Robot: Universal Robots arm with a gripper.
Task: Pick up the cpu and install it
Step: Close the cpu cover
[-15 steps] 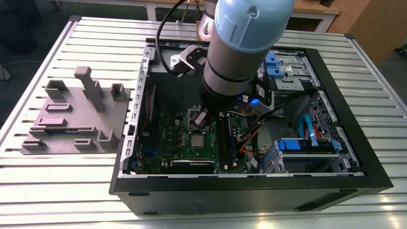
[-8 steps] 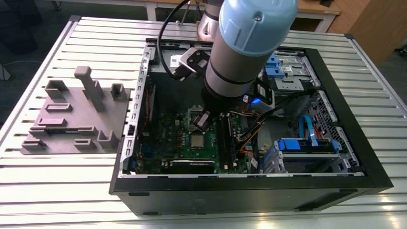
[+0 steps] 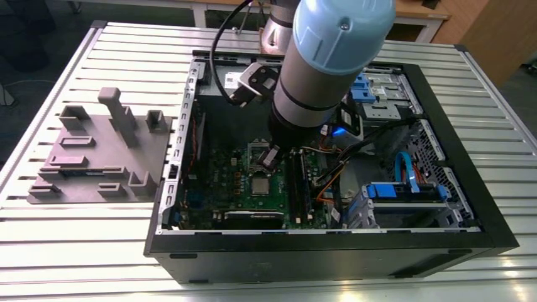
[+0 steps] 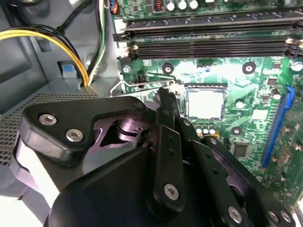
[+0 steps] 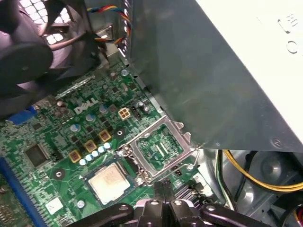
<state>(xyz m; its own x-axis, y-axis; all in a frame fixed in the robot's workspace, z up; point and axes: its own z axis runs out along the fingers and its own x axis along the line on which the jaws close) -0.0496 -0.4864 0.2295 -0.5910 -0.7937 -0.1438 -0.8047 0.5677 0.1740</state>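
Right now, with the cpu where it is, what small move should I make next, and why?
Probably nudge the gripper toward the open retention frame to begin tipping it down: the cpu already lies in the socket, the frame stands open beside it, fingers shut, empty.

Silver cpu (image 5: pixel 110 182) with darker rim on green board (image 5: pixel 61 137). Black gripper (image 5: pixel 164 187). Pale blue and grey arm (image 3: pixel 323 63). Black case (image 3: pixel 336 255) on ribbed silver table (image 3: pixel 84 277). Grey fixture (image 3: pixel 97 157) near table's edge. Yellow cables (image 4: pixel 57 40). Blue slot (image 4: pixel 274 123) along board's edge.
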